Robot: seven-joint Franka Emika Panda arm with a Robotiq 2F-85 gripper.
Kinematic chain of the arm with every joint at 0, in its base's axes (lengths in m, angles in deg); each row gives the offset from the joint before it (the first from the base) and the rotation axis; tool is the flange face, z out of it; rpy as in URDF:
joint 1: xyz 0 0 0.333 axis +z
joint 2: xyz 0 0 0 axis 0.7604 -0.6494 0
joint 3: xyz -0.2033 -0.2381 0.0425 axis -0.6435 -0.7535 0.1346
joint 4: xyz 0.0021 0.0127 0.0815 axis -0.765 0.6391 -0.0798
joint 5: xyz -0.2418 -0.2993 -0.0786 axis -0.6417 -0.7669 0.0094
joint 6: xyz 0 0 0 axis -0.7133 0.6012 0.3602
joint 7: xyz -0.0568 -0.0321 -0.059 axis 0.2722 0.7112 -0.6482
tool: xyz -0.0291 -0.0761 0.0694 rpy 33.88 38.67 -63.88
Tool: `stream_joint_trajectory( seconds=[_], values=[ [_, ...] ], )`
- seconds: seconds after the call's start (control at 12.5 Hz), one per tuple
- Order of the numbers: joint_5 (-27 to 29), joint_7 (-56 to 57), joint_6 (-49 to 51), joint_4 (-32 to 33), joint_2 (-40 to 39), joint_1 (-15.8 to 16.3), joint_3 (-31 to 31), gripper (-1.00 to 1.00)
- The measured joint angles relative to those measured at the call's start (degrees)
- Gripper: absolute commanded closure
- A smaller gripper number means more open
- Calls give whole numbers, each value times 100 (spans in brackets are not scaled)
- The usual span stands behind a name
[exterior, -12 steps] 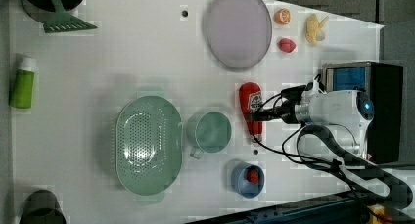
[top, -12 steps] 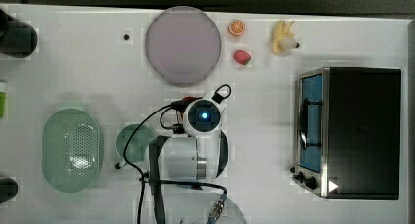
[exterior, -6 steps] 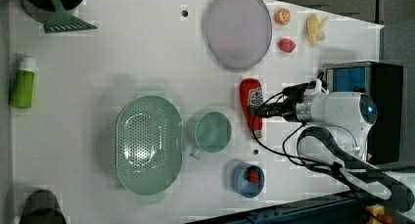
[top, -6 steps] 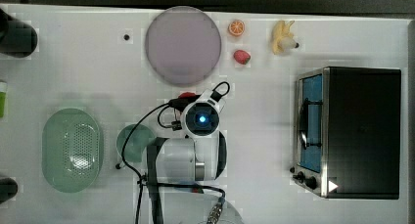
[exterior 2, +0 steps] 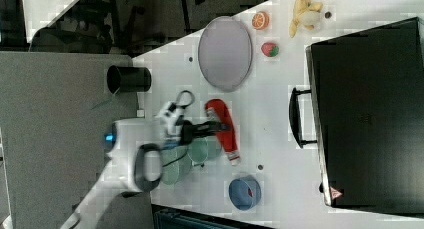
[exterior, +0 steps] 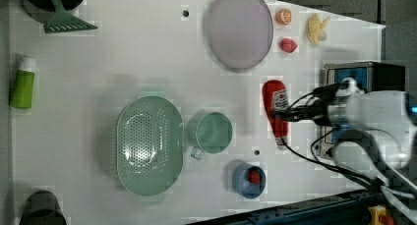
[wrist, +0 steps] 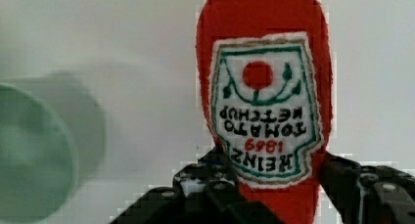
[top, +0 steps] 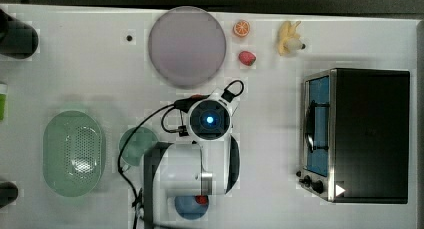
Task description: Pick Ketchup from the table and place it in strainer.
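Ketchup (wrist: 264, 101): plush-looking, likely light, soft, squashy.
Gripper (wrist: 274, 185): jaws clamp its lower body, below the label.
Strainer (exterior: 149, 144): empty.

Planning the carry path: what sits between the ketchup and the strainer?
In the left view, the green mug stands between the ketchup and the strainer, close beside the strainer's rim.

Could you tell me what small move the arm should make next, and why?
Probably keep lifting straight up. The gripper has its fingers closed on either side of the ketchup, which is already off the table. The mug sits between it and the strainer, so I would gain height before carrying it across.
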Motion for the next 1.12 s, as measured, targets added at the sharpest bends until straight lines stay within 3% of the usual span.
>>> stream_joint_trajectory(
  seconds=[0.32,0.48,1.12],
  values=[
    [37,-6,1108,-492,1293,73,155,-9],
    [83,-143,1323,-739,1500,48,351,-9],
    [231,-2578,1225,-694,681,311,2065,-9]
  ],
)
